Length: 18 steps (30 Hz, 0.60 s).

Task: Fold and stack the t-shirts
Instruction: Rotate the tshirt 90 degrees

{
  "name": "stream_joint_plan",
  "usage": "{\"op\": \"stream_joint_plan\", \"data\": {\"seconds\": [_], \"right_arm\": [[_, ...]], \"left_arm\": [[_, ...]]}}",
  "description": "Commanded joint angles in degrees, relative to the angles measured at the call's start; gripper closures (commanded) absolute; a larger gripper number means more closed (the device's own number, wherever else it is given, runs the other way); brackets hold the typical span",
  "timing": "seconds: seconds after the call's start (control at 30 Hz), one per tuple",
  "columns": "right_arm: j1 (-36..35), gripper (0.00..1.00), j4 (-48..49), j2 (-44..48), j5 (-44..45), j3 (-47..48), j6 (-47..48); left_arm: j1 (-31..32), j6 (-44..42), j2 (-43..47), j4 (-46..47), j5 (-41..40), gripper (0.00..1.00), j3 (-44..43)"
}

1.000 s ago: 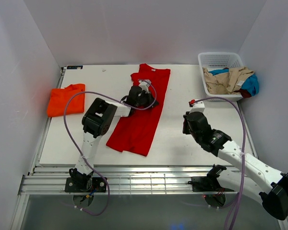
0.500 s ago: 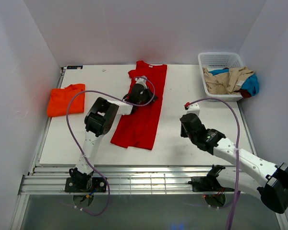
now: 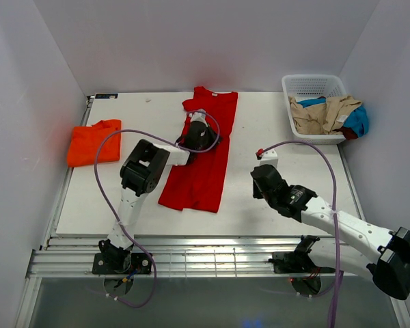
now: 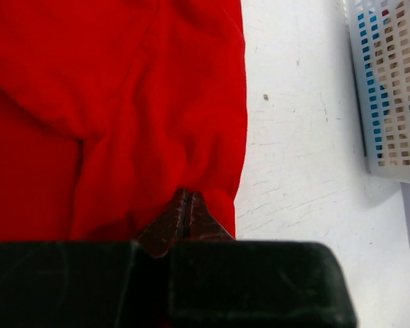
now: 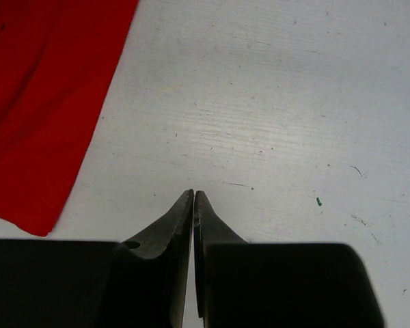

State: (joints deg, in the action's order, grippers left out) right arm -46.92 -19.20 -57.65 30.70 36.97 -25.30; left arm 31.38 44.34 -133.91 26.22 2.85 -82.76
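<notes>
A red t-shirt (image 3: 201,171) lies as a long, narrow strip down the middle of the table, collar end at the back. My left gripper (image 3: 197,130) rests on its upper part, shut on a pinch of the red cloth (image 4: 123,102) near its right edge, and creases run out from the fingertips (image 4: 184,195). My right gripper (image 3: 260,183) is shut and empty over bare table just right of the shirt's lower hem (image 5: 41,102). Its tips (image 5: 193,195) are pressed together. A folded orange t-shirt (image 3: 93,141) lies at the left edge.
A white basket (image 3: 314,85) at the back right holds beige and blue clothes (image 3: 331,115). Its wall also shows in the left wrist view (image 4: 389,89). The table (image 3: 260,123) ends in a metal rail at the front, and white walls close in the sides and back.
My left gripper pulled the red shirt toward the back, and the shirt now lies straighter. My right gripper has moved left, closer to the shirt's lower right edge.
</notes>
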Motion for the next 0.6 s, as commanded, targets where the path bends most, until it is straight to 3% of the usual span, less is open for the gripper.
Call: {"op": "stream_joint_plan", "data": {"seconds": [0.0, 0.03, 0.17, 0.2, 0.3, 0.43, 0.5, 0.57], "right_arm": [[-1.7, 0.91, 3.0, 1.1, 0.8, 2.7, 0.0], [-2.6, 0.90, 3.1, 1.3, 0.8, 2.8, 0.1], [-5.4, 0.82, 2.9, 1.9, 1.9, 3.4, -0.2], [-6.3, 0.81, 2.9, 1.8, 2.3, 3.5, -0.4], [-7.9, 0.75, 3.9, 1.4, 1.8, 3.5, -0.4], [-9.3, 0.69, 8.1, -1.7, -0.3, 3.2, 0.8], [-9.8, 0.66, 11.6, -5.1, -2.9, 3.5, 1.7], [-10.1, 0.63, 14.6, -8.8, -4.6, 4.0, 2.1]], "left_arm": [[2.3, -5.7, 4.4, -3.5, -3.7, 1.00, 2.8], [3.1, -7.1, 7.6, -3.0, -4.3, 1.00, 2.5], [5.9, -13.4, 15.8, -2.5, -5.0, 0.71, 0.8], [6.1, -13.9, 17.9, -2.6, -5.8, 0.51, 2.3], [6.3, -14.1, 27.9, -2.2, -9.9, 0.29, 8.2], [7.1, -16.6, 39.8, -3.7, -17.5, 0.29, 22.2], [7.2, -15.7, 45.6, -7.8, -20.2, 0.35, 26.4], [7.9, -13.8, 48.6, -10.2, -23.3, 0.61, 33.0]]}}
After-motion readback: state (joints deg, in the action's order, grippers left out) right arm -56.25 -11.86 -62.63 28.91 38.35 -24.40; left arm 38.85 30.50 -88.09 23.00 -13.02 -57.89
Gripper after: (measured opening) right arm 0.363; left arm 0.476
